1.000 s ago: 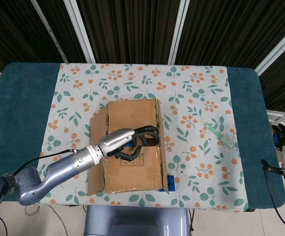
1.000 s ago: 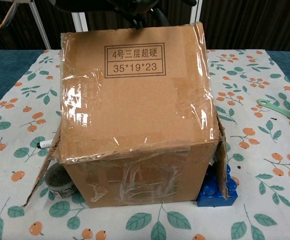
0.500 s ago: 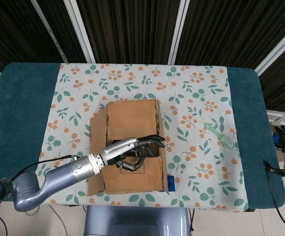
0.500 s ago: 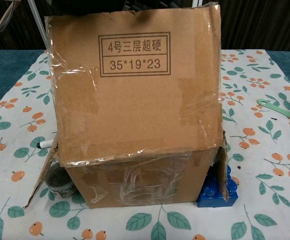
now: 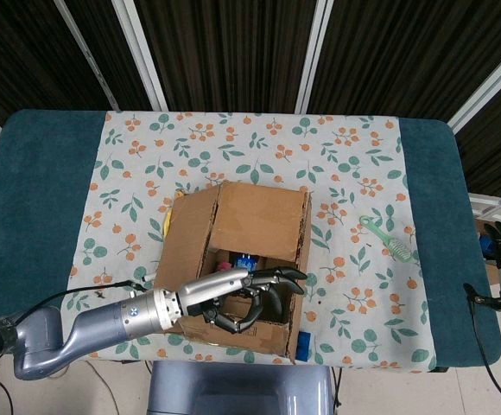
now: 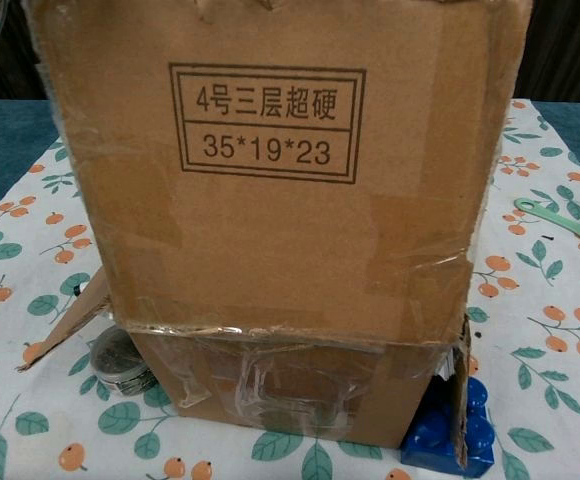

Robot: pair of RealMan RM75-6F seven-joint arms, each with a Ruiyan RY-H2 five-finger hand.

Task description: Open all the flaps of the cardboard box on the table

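the cardboard box [image 5: 250, 259] is seen near the front edge of the floral tablecloth [image 5: 337, 173], its near flap [image 6: 270, 170] raised upright. the left hand [image 5: 242, 294] is reached over the box's front edge, fingers curled around that flap, which is gripped. a green brush [image 5: 389, 239] lies well apart to the right. the right hand is seen at the far right edge

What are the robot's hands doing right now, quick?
Left hand: fingers hooked over the cardboard box's near flap, holding it up.
Right hand: empty, off at the far right.
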